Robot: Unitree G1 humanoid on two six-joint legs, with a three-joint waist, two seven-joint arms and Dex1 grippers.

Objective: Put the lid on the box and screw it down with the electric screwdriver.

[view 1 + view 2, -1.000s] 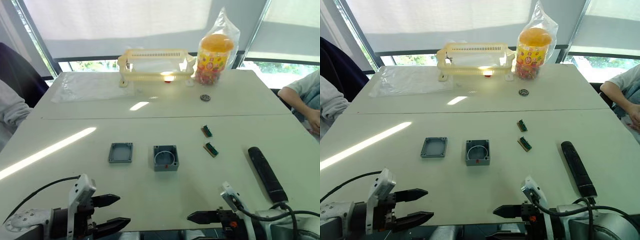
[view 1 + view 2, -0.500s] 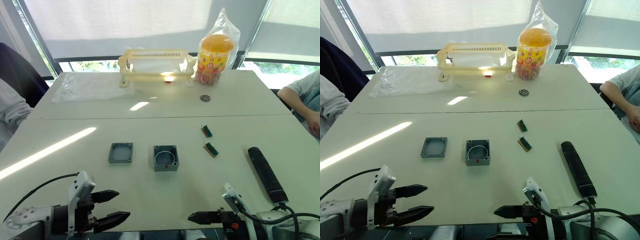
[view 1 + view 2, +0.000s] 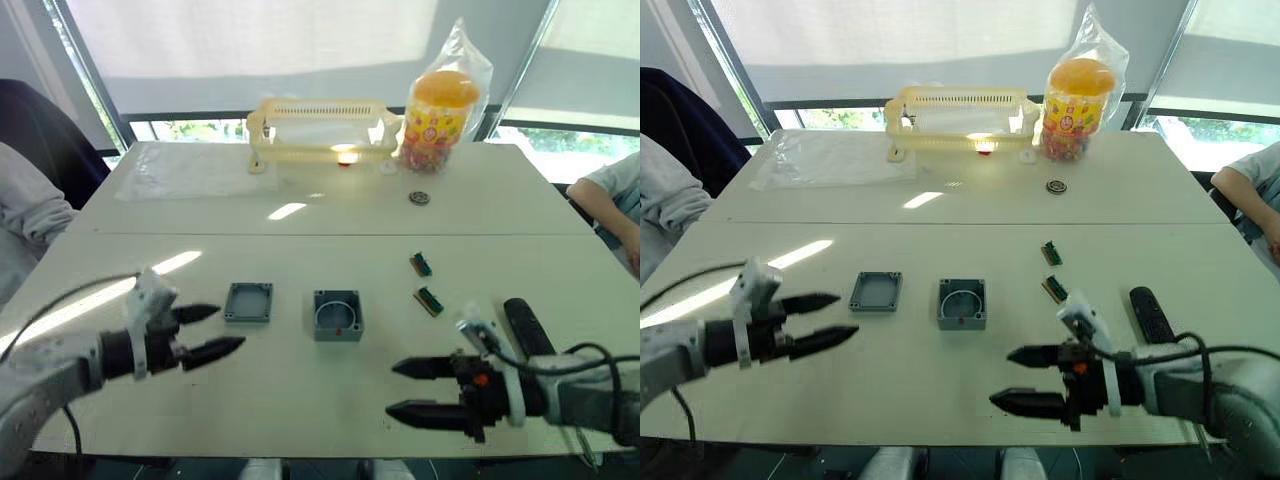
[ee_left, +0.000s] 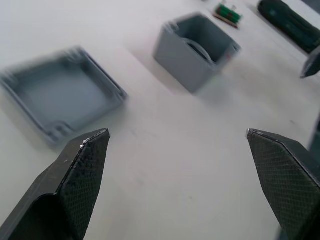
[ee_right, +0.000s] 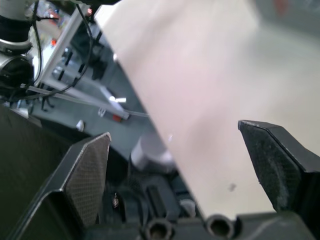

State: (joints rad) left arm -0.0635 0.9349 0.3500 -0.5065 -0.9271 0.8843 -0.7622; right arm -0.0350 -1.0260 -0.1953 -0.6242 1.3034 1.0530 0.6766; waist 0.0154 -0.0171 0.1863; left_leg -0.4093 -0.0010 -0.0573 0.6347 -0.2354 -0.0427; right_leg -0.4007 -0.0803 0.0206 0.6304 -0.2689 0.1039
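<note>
From the left eye view, the box (image 3: 338, 315) is sitting open side up on the white table (image 3: 300, 400) and serves as the reference point: the lid (image 3: 248, 302) is lying flat just beside it on the robot's left, apart from it, and the electric screwdriver (image 3: 528, 325) is lying well apart from it on the robot's right, partly covered by the right arm. Two small green parts (image 3: 424, 283) are resting between the box and the screwdriver. The left gripper (image 3: 213, 332) is hovering near the lid on the side away from the box, fingers spread and holding nothing. The right gripper (image 3: 411, 389) is hovering nearer the robot than the box, fingers wide apart and empty. The right eye view is showing the same layout, with a yellow rack (image 3: 960, 118) and a candy jar (image 3: 1074, 98) far beyond the box. In the left wrist view, the lid (image 4: 60, 97) is lying ahead of the spread fingertips (image 4: 92, 150), with the box (image 4: 197, 49) beyond it. In the right wrist view, the fingers (image 5: 90, 172) are standing wide open over the table edge. Judged step: reaching for the box; nothing is assembled yet. The next move is calling for closing on the box's wall.
</note>
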